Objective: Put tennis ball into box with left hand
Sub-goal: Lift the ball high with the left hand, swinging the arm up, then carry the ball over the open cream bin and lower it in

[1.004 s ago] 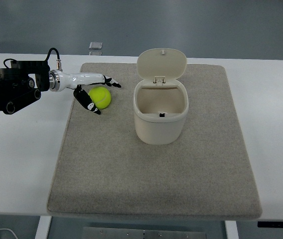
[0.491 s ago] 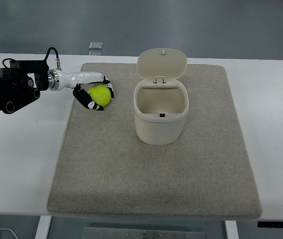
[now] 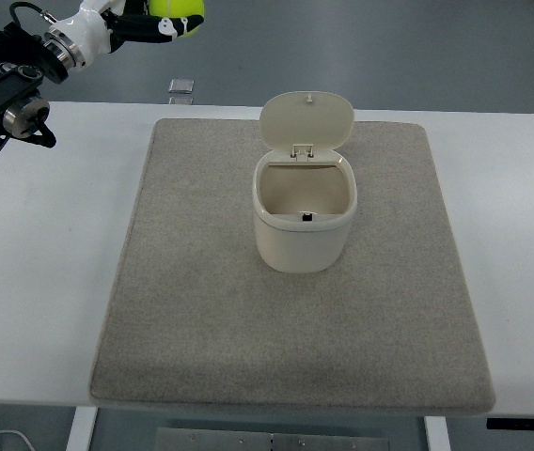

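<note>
My left hand [image 3: 159, 21] is raised high at the top left edge of the top view, its fingers curled around the yellow-green tennis ball [image 3: 179, 9], which is partly cut off by the frame's top. The cream box [image 3: 303, 209] stands upright on the grey mat [image 3: 295, 348] with its hinged lid [image 3: 306, 119] tipped open toward the back; its inside looks bare. The ball is up and to the left of the box, well apart from it. My right arm does not show.
The mat lies on a white table [image 3: 41, 282]. A small grey square object [image 3: 181, 86] rests at the table's far edge behind the mat. The left arm's black body [image 3: 4, 80] hangs over the table's back left corner.
The left hand closed around the tennis ball on the mat, then lifted it up and away toward the top of the picture. The box stayed put.
</note>
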